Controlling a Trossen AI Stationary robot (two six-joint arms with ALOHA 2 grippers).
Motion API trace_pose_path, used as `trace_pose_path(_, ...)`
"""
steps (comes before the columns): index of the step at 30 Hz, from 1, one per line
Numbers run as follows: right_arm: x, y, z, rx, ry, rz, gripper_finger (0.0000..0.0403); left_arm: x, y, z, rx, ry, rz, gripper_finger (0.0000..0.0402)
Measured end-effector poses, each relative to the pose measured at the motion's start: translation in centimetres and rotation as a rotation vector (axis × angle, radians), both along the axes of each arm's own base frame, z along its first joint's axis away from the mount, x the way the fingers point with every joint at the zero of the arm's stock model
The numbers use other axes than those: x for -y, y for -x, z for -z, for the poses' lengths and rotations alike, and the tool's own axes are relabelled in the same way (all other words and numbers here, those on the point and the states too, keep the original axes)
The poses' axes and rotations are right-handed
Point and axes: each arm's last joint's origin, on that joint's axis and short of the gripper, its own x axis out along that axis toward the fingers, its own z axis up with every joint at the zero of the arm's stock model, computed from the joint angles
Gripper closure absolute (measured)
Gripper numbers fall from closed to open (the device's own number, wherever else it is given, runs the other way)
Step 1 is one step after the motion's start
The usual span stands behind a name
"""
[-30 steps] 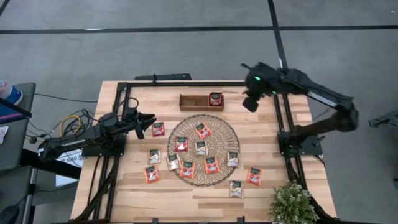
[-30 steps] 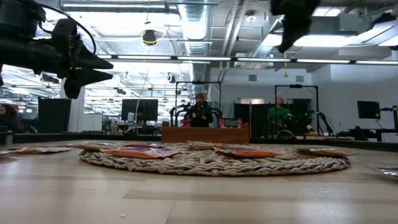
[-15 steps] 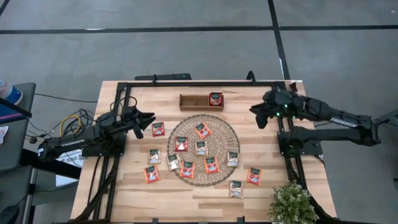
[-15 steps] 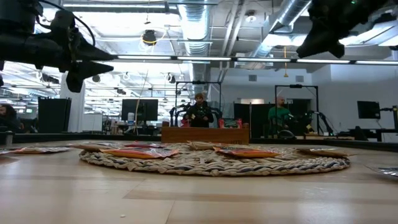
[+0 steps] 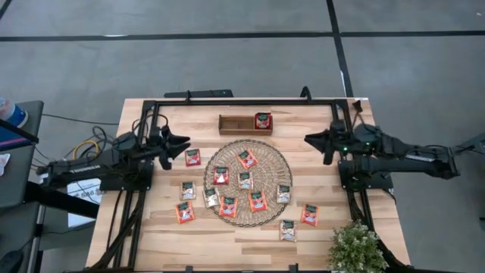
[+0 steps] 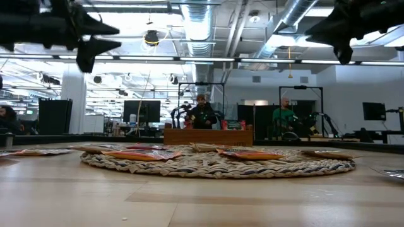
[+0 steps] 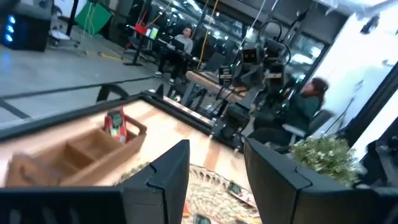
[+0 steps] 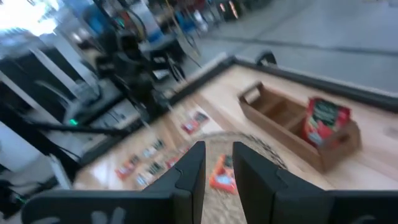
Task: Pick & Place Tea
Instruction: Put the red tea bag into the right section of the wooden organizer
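Several small tea sachets, red, orange and pale, lie flat on the round woven mat (image 5: 248, 182) and on the wood around it. One red sachet (image 5: 192, 157) lies just off the mat's left side. Another red sachet (image 5: 262, 120) stands in the right end of the wooden tray (image 5: 236, 124), also seen as the sachet (image 8: 323, 118). My left gripper (image 5: 184, 144) hovers open above the table, left of the mat and close to the sachet at the mat's left side. My right gripper (image 5: 309, 139) hovers open, right of the mat and tray, pointing toward them.
A potted plant (image 5: 356, 249) stands at the table's near right corner. Black frame rails (image 5: 227, 101) run along the left, far and right edges. People sit at desks (image 6: 203, 113) in the room beyond the table.
My right gripper has moved from beside the tray's right end toward the table's near edge and tipped from pointing down to pointing level at the mat. My left gripper has risen a little and shifted slightly toward the far edge. The sachets have not moved.
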Motion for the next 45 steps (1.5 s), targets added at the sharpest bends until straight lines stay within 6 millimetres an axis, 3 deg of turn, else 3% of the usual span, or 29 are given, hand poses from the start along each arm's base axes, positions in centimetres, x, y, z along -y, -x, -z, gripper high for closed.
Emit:
trace_pose_path(3,-0.1,0.7,-0.3,0.055,0.011,-0.001,0.0331,-0.3,-1.4,-1.5,-0.098,-0.04,-0.026,0.0256)
trace_pose_path(7,-0.2,1.6,-0.4,0.107,0.024,-0.002,0.0331,-1.2,-4.0,-2.1,-0.327,-0.014,-0.084,0.0256)
trace_pose_path(20,-0.6,3.9,1.4,0.212,0.057,-0.018,0.0331,-2.9,-14.6,-1.4,-0.882,0.006,0.097,0.0256)
trace_pose_path(25,-0.7,3.8,2.6,0.182,0.032,-0.062,0.0331,-2.7,-17.4,-0.7,-1.1,0.027,0.155,0.0256)
trace_pose_path(34,-0.7,3.5,3.7,0.07,-0.02,-0.065,0.0331,-2.8,-18.3,0.2,-1.202,0.064,0.169,0.0256)
trace_pose_path(45,-0.9,3.5,3.0,0.11,0.147,-0.163,0.0331,-2.3,-18.4,0.2,-1.191,0.089,0.234,0.0256)
